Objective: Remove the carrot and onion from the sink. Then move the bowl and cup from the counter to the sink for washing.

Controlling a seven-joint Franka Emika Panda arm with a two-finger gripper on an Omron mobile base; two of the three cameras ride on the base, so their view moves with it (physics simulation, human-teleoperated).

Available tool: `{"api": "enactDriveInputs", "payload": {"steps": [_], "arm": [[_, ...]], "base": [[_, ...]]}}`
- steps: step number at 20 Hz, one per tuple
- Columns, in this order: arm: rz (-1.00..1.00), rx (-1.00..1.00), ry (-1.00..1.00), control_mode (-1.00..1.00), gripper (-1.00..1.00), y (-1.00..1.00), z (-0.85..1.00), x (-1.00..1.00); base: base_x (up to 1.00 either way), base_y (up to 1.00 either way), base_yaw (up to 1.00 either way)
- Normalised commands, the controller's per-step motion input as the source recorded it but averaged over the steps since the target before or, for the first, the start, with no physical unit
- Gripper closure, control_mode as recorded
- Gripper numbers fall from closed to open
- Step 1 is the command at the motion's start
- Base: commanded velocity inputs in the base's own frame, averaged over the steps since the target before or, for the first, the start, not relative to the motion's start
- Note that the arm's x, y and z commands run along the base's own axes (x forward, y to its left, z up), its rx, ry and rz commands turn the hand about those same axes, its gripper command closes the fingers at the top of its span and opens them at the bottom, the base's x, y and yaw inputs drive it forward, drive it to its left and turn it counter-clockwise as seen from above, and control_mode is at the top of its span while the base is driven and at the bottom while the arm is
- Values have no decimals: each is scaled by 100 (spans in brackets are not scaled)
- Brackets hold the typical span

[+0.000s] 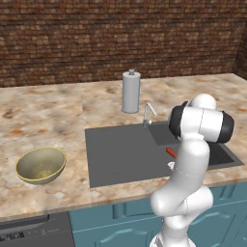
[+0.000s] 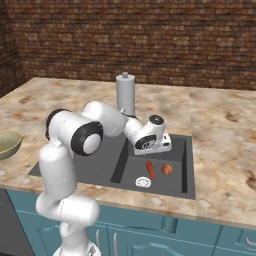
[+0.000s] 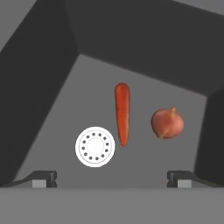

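In the hand view the slim orange-red carrot [image 3: 122, 113] lies on the floor of the sink basin [image 3: 65, 109]. The reddish-brown onion [image 3: 167, 123] sits apart to its right, and the white drain [image 3: 95, 146] is to its lower left. My gripper [image 3: 112, 179] hangs open above them, its fingertips [image 3: 43, 178] wide apart and empty. From the right base the gripper [image 2: 161, 148] hovers over the carrot [image 2: 150, 169] and onion [image 2: 167, 169]. The olive-yellow bowl [image 1: 41, 165] stands on the counter [image 1: 48, 111] left of the sink [image 1: 120, 154]. The cup is out of view.
A tall grey cylinder [image 1: 130, 91] stands on the counter behind the sink, next to the small silver faucet [image 1: 148, 113]. A brick wall [image 1: 120, 34] backs the counter. Teal cabinets [image 1: 116, 217] run below its front edge.
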Motion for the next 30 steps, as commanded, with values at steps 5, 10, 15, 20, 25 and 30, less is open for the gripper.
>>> {"api": "enactDriveInputs", "payload": {"steps": [5,10,15,20,25,30], "arm": [[0,2,-1,-100,-100,-9,-12,19],[0,4,-6,-100,-100,-4,-17,21],[0,5,-9,-100,-100,-1,-24,18],[0,4,-5,-100,-100,-2,-24,19],[-1,4,-3,-100,-100,-2,-23,19],[-2,4,-1,-100,-100,-1,-23,19]], "base": [[0,0,0],[0,0,0],[0,0,0],[0,0,0],[0,0,0],[0,0,0]]}}
